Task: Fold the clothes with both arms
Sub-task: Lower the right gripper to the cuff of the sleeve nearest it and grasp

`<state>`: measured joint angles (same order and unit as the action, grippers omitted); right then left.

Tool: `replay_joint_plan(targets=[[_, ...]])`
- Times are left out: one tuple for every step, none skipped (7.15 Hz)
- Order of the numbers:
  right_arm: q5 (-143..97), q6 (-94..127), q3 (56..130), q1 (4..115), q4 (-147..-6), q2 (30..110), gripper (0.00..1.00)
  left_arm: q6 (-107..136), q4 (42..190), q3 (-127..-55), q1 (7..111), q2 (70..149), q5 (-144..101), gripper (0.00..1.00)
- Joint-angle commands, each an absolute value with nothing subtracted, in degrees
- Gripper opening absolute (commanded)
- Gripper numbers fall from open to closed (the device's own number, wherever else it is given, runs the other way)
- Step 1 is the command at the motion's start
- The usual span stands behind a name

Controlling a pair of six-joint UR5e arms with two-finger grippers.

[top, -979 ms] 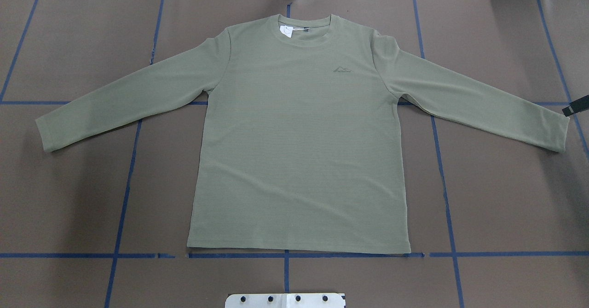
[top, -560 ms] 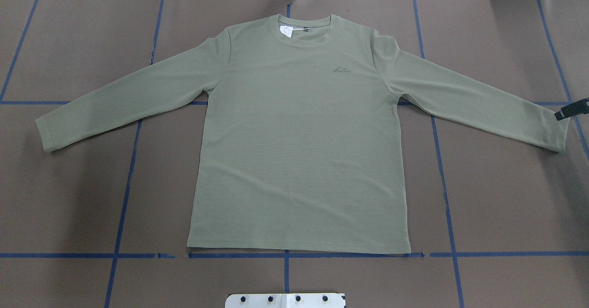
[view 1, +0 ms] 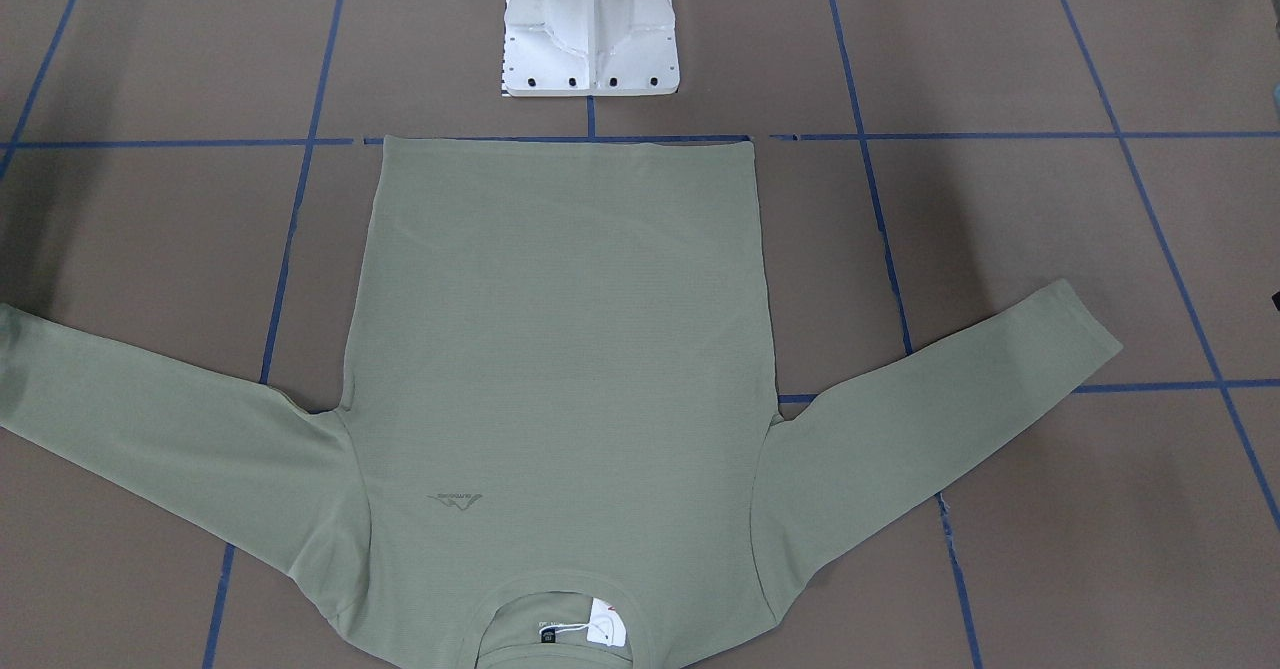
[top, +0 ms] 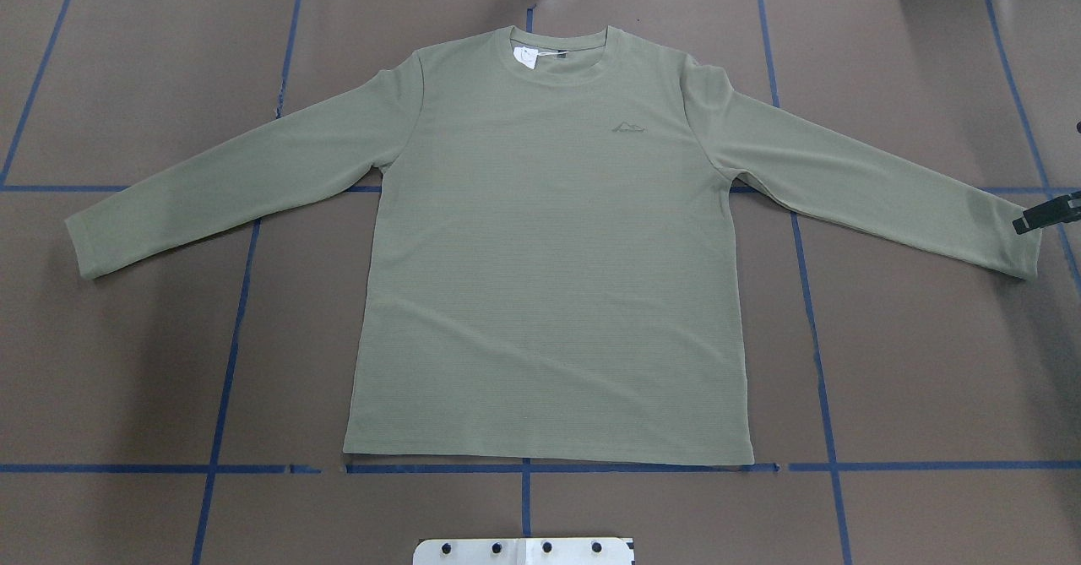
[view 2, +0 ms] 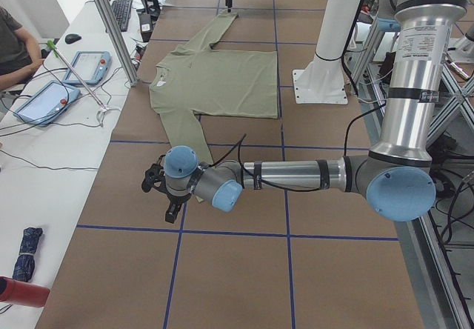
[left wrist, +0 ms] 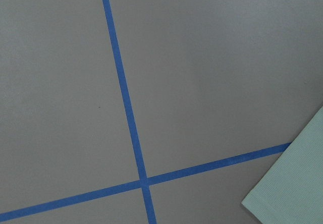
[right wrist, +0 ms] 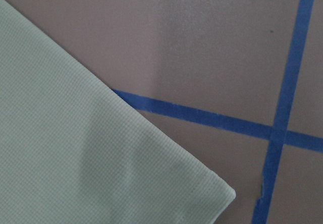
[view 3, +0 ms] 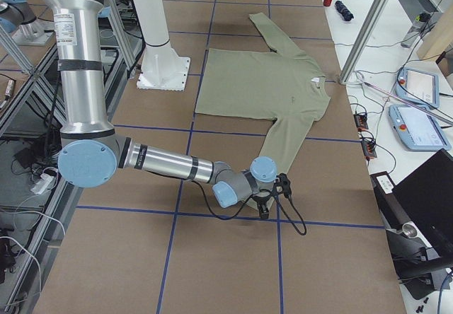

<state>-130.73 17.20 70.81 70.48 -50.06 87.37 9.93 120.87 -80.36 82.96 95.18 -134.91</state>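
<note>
The sage-green long-sleeved shirt (top: 549, 236) lies flat and face up on the brown table, collar at the far side and both sleeves spread out; it also shows in the front view (view 1: 560, 349). My right gripper (top: 1034, 220) enters at the right edge, with its black tip over the right sleeve cuff (top: 1018, 248). I cannot tell whether it is open or shut. The right wrist view shows only that cuff (right wrist: 101, 148). My left gripper (view 2: 167, 195) hangs well above the table just past the left sleeve cuff (top: 84, 248), and its state is unclear. The left wrist view shows a cuff corner (left wrist: 287, 188).
The white base pedestal (view 1: 590, 29) stands at the near edge behind the shirt hem. Blue tape lines (top: 228, 328) cross the brown table cover. Tablets (view 2: 48, 99) and cables lie on the white bench beyond the collar side, where a person sits.
The right gripper's black tip has moved inward from the right edge and slightly down, and is now over the right sleeve cuff. The shirt has not moved.
</note>
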Motion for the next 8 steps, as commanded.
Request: replay_joint_plan(targets=[[-130.5, 17.2, 70.7, 69.7, -50.1, 87.4, 1.0, 9.9, 120.9, -80.4, 82.9, 95.3, -134.9, 1.0], [-130.6, 17.2, 70.7, 69.7, -50.2, 87.3, 1.0, 9.9, 120.9, -80.5, 83.0, 95.3, -135.0, 1.0], [-130.6, 17.2, 70.6, 69.7, -50.4, 87.0, 0.99, 9.9, 120.9, -80.5, 83.0, 95.4, -134.9, 1.0], [-130.6, 17.2, 70.5, 69.7, -50.4, 86.8, 0.99, 9.9, 120.9, -80.6, 83.0, 95.4, -134.9, 1.0], [-130.7, 17.2, 70.5, 69.7, -50.4, 86.8, 0.98, 9.9, 120.9, -80.6, 83.0, 95.4, -135.0, 1.0], [-130.8, 17.3, 70.4, 69.7, -50.5, 86.8, 0.95, 9.9, 120.9, -80.7, 83.0, 95.4, -135.0, 1.0], [-130.9, 17.2, 70.1, 69.7, -50.6, 86.8, 0.95, 9.9, 120.9, -80.9, 82.9, 95.4, -135.0, 1.0], [-131.0, 17.2, 70.0, 69.7, -50.6, 87.1, 0.95, 9.9, 120.9, -80.9, 83.0, 95.4, -135.0, 1.0]])
